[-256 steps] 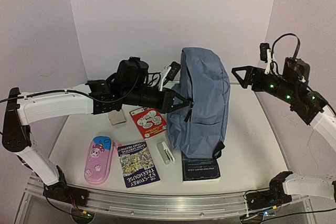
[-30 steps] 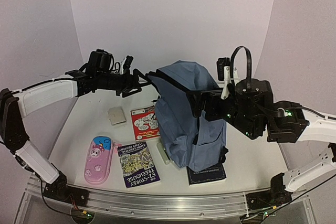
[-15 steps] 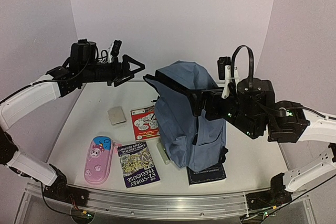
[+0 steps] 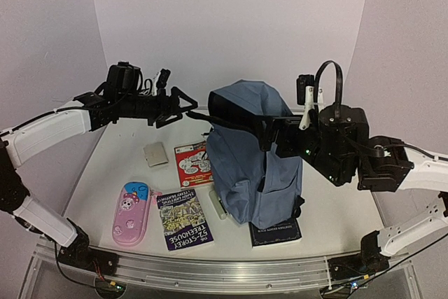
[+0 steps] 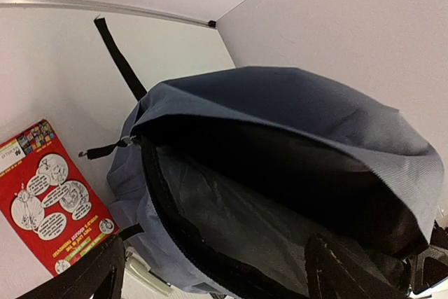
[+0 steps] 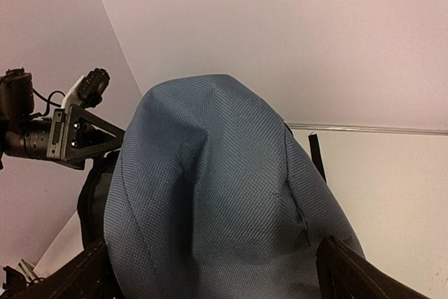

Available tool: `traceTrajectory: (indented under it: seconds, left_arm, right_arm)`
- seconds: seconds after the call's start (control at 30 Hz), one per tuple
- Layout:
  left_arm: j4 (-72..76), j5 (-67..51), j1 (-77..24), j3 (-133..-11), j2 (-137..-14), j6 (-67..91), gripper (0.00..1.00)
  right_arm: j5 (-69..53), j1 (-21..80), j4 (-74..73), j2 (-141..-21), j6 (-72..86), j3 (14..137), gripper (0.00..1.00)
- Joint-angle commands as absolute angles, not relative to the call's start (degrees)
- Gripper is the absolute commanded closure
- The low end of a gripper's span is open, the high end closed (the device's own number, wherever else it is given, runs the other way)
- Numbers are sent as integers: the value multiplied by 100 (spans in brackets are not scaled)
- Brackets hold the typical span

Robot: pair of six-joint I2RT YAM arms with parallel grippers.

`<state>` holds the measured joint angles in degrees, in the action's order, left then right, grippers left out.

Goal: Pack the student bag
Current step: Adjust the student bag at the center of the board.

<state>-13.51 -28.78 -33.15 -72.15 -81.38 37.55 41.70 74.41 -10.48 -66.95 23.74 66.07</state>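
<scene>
The backpack [image 4: 255, 166] stands upright near the middle of the table [image 4: 336, 201], a big slate-blue fabric bag that towers over everything around it. Its top is unzipped and the mouth gapes toward the left arm. The left wrist view looks straight into it: dark lining, a black zipper running along the edge, and the blue flap arching over the hole. A black strap [image 5: 119, 57] trails from the bag across the table toward the back wall. The bag's front foot sits by a dark book [image 4: 275, 231], and a red booklet [image 4: 197, 164] lies just beside it on the left.

The left arm reaches in level from the left, well above the table. The left gripper [image 4: 180, 105] points at the open mouth and hangs just short of it. Its fingers [image 5: 105, 278] are spread wide apart with nothing between them.

The right arm comes in from the right at the height of the bag's top. The right gripper [image 4: 268, 134] is up against the upper right side of the bag, its fingers [image 6: 346, 271] wide apart, and the bag's rounded top fills the space ahead of them. Whether they press on the fabric cannot be told.
</scene>
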Motion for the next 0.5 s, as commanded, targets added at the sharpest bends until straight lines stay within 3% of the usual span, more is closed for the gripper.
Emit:
traceTrajectory:
  seconds: [0.0, 0.07, 0.17, 0.23, 0.37, 0.47]
  left_arm:
    - [-1382, -2908, -3376, -6819, -8004, 3881, 16]
    - [-1125, -3014, -3392, -6537, -7954, 4078, 20]
    - [-926, -3125, -3487, -6326, -7981, 4251, 26]
    - [-900, -3059, -3602, -6297, -8014, 4287, 35]
    - [-773, -2850, -3732, -6099, -7963, 4334, 68]
    - [-627, -2619, -3733, -5812, -7919, 4481, 84]
  right_arm:
    - [4669, 7464, -925, -6791, 2426, 6539, 4]
    - [4715, 7462, -932, -6896, 2428, 6557, 10]
    - [4777, 7464, -947, -7062, 2418, 6637, 26]
    - [4852, 7461, -969, -7148, 2418, 6696, 39]
    - [5302, 7462, -1020, -7200, 2628, 6750, 71]
    - [5753, 7456, -1035, -7127, 2849, 6772, 94]
